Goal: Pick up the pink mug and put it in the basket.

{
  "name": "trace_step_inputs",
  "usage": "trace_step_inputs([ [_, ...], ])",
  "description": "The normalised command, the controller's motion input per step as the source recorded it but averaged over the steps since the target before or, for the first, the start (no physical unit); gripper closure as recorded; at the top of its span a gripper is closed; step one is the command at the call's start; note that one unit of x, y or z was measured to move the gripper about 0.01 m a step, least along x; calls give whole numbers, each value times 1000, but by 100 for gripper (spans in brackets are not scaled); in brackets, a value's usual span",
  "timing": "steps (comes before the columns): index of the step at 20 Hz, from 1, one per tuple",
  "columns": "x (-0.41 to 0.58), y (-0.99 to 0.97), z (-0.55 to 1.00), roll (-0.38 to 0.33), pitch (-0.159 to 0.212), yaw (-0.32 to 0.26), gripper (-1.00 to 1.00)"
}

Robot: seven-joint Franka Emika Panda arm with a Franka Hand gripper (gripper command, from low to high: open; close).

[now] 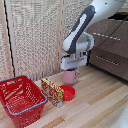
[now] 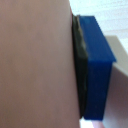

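In the exterior view the pink mug [image 1: 69, 77] is held just above the wooden surface [image 1: 95, 102] behind a red bowl. My white gripper [image 1: 70, 70] comes down over the mug's top, its fingers at the rim. In the wrist view the mug's pink wall [image 2: 35, 65] fills most of the picture, and a blue-tipped finger pad [image 2: 96, 70] presses flat against it. The gripper is shut on the mug. The red basket [image 1: 20, 100] with its blue-grey rim stands at the exterior view's left, well apart from the mug.
A flat red bowl [image 1: 66, 92] lies just in front of the mug. A patterned box [image 1: 52, 91] stands between the bowl and the basket. A dark wooden dresser [image 1: 111, 47] is at the exterior view's right, a woven screen behind.
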Motion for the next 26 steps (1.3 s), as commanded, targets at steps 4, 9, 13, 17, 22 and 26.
trace_step_inputs([
  [4,349,0,746,99,0,0,100],
  [9,287,45,910,67,17,0,100],
  [13,157,191,906,18,83,22,100],
  [17,59,339,855,-6,63,0,100],
  [22,43,684,618,-35,77,0,100],
  [26,0,891,419,-35,24,0,100],
])
